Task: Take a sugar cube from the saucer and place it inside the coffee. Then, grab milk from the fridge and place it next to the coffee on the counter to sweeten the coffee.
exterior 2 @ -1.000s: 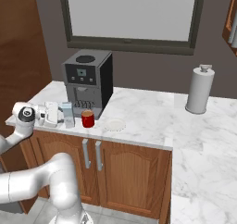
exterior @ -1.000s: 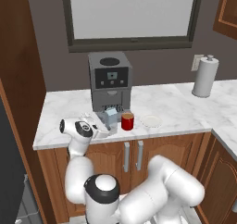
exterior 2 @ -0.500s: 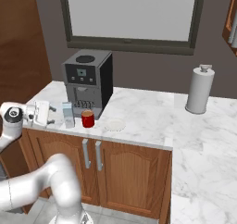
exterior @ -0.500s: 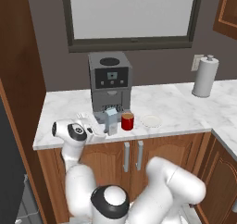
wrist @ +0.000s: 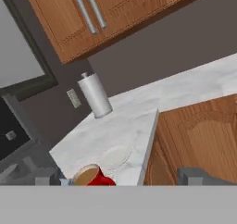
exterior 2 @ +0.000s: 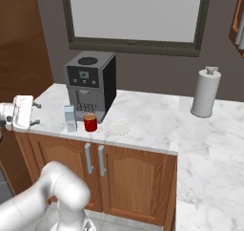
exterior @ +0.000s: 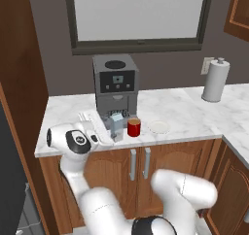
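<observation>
On the marble surface (exterior 2: 143,115), the milk carton (exterior 2: 70,118) stands just left of the red coffee cup (exterior 2: 90,122), the saucer (exterior 2: 118,128) on the cup's right; the empty tool (exterior 2: 34,113) hovers wide open at the surface's left end.

Coffee machine (exterior: 115,84) stands dark and boxy against the back wall, right under the window (exterior: 138,14). Over at the far right sits the paper-towel roll (exterior: 215,80) on its stand, upright, with a wall outlet (exterior: 206,66) just beside it. Below, brown cabinet doors (exterior 2: 128,177) with paired bar handles (exterior 2: 93,159).
</observation>
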You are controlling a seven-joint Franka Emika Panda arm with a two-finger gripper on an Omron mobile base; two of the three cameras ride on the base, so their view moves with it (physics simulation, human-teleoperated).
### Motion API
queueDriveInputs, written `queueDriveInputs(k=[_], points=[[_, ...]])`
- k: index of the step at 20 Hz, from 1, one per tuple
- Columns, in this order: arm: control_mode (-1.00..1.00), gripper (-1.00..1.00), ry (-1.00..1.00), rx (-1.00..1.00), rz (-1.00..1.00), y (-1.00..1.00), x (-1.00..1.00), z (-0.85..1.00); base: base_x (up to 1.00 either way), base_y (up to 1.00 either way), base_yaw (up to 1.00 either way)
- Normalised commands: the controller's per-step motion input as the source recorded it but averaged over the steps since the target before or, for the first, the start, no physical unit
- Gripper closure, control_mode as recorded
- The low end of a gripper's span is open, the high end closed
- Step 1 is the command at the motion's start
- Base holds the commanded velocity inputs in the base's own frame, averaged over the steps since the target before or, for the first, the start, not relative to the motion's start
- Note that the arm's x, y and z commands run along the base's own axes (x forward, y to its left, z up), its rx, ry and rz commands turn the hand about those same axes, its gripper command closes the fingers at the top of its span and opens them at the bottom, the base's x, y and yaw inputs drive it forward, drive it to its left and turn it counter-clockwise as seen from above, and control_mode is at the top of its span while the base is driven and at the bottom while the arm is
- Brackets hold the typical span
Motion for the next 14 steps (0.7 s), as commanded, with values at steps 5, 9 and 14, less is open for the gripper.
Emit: queueDriveInputs(k=[5, 9, 14], points=[[-1.00, -1.00, -0.25, 0.03, 0.00, -0.46, -1.00, 0.89, 0.00, 0.00, 0.00], [-1.00, -1.00, -0.24, 0.05, 0.00, -0.67, -0.98, 0.90, 0.00, 0.00, 0.00], [-1.00, -1.00, -0.15, 0.03, 0.00, -0.83, -0.63, 0.56, 0.00, 0.00, 0.00]])
